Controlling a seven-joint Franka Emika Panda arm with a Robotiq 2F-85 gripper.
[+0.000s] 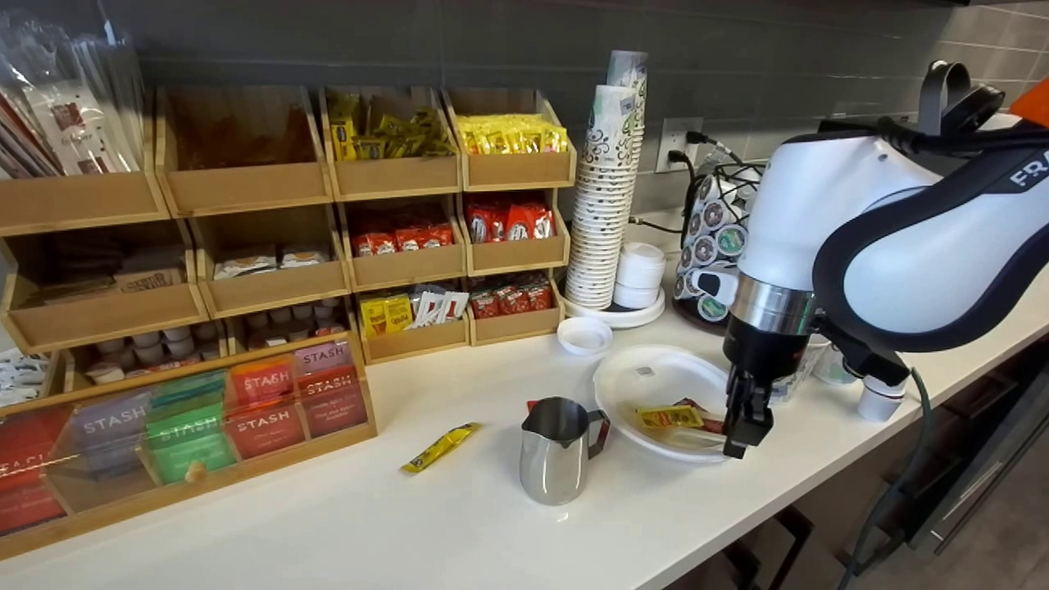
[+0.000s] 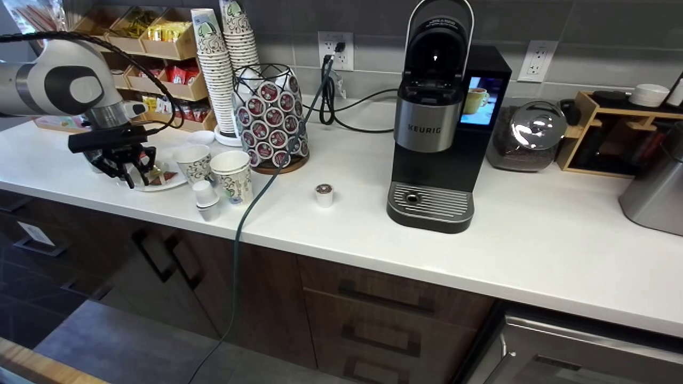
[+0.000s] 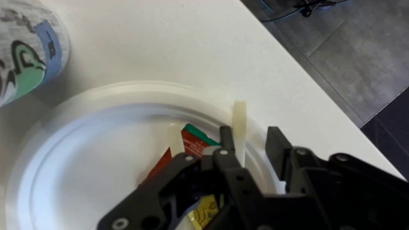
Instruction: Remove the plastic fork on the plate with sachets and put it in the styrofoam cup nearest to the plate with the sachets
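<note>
Some red and yellow sachets [image 3: 195,141] lie on the plate [image 3: 86,172], lower left in wrist view; between parted jaws we see the fork handle [image 3: 239,129] — pale, narrow.

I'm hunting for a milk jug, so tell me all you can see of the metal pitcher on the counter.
The metal pitcher looks like shiny steel, with a rounded body, an open top and a dark handle facing the white plate. It stands upright on the white counter. Whether the handle touches the plate, or anything lies inside, I cannot tell.
</note>
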